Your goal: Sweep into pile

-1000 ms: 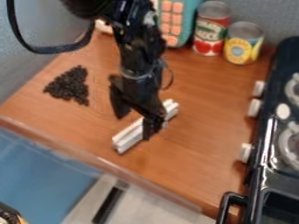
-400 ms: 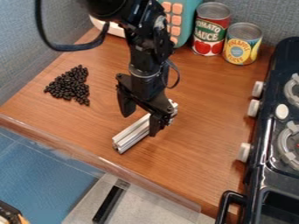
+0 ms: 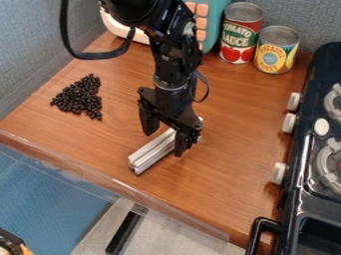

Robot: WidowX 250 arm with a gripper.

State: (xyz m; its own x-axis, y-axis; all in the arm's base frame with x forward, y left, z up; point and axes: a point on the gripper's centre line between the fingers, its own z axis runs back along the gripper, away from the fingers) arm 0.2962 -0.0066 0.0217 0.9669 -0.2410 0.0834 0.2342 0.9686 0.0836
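The black hand (image 3: 165,144) has shifted slightly to the right compared with the earlier frames, and the arm (image 3: 174,64) above it has swung the same way, carrying the dark cable (image 3: 100,54) at the upper left along with it. The metal bar (image 3: 153,153) lies where it lay before, slanting from near left to far right around the middle of the table (image 3: 226,164), and the black beans (image 3: 80,97) keep their place on the left. The hand's fingers stand apart, one on the far left side of the bar and one on its near right side; whether either touches it I cannot tell. The beans are small, smooth and rounded, heaped in a roughly triangular patch well apart from the bar. The bar is silvery and straight, with long grooves down its length. Warm brown wood grain runs across the table. Along the far side stand a teal object (image 3: 216,20) with peach-coloured square buttons and two cylindrical cans with ridged metal tops: a red-labelled can (image 3: 240,32) and, just beside it to the right, a yellow-labelled can (image 3: 275,50). At the right is a glossy black stove (image 3: 326,64) with rounded white knobs (image 3: 279,174).
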